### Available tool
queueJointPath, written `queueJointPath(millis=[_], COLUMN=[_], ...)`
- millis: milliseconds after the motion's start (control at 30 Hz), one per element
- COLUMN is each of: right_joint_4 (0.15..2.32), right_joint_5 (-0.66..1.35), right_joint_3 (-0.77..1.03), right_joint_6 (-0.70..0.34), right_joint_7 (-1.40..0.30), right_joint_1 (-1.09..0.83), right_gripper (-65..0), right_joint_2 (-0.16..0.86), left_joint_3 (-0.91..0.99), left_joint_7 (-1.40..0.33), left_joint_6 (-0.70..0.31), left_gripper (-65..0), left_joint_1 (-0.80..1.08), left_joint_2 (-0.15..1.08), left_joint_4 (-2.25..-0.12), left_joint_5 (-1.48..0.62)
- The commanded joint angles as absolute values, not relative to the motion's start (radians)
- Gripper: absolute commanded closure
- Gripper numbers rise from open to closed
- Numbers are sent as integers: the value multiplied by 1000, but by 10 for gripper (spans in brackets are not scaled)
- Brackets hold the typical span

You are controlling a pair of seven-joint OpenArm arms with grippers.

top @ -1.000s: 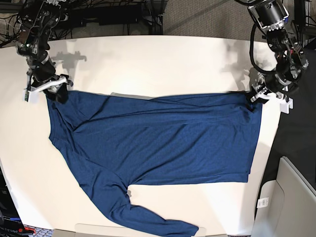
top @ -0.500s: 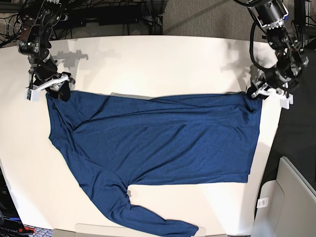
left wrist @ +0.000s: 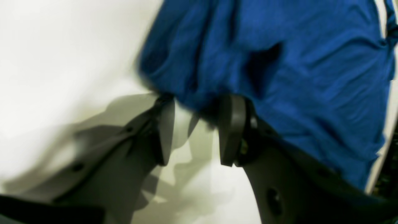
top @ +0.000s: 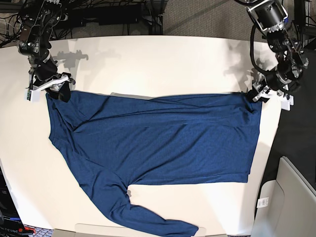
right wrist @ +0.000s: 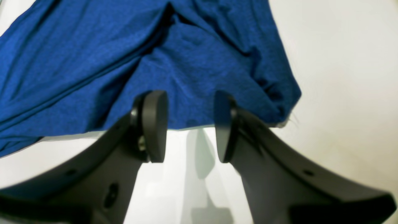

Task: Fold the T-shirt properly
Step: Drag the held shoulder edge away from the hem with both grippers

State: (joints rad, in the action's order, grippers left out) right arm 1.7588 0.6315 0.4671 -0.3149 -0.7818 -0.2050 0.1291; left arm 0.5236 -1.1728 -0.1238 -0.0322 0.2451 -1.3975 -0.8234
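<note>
Both tools had shifted only slightly since the earlier base view: the right tool (top: 48, 85) had drawn a little toward 12 o'clock, and the left tool (top: 260, 94) had sunk marginally at the garment's edge. One T-shirt (top: 158, 143), dark blue and long-sleeved, lay spread across the white surface (top: 148, 59), its body at centre, one sleeve trailing toward 6 o'clock. Two tools were counted, one at each upper corner of the cloth: the right at 10 o'clock, the left at 2 o'clock. In the right wrist view the right tool (right wrist: 189, 124) stood released, jaws parted over the hem with nothing pinched between them. In the left wrist view the left tool (left wrist: 194, 127) appeared parted, fabric bunched at its tips; motion blur left it unclear whether cloth was gripped. The step in hand was judged to be the placing of the open tools to grip the upper edge. The next move would call for regrasping along one side and carrying it across toward the opposite side.
</note>
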Motion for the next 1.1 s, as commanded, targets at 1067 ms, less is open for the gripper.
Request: queueJointPath(millis=[1067], right_joint_4=[1603], right_joint_5=[708], right_joint_3=[513], right_joint_6=[-209], right_joint_7=[-756], right_joint_1=[-157], right_gripper=[-249], right_joint_2=[130], left_joint_3=[472], left_joint_7=[-1182], left_joint_6=[-128], left_gripper=[-1], left_joint_1=[-82], left_joint_2=[245], left_joint_4=[-1468], left_joint_5=[-832])
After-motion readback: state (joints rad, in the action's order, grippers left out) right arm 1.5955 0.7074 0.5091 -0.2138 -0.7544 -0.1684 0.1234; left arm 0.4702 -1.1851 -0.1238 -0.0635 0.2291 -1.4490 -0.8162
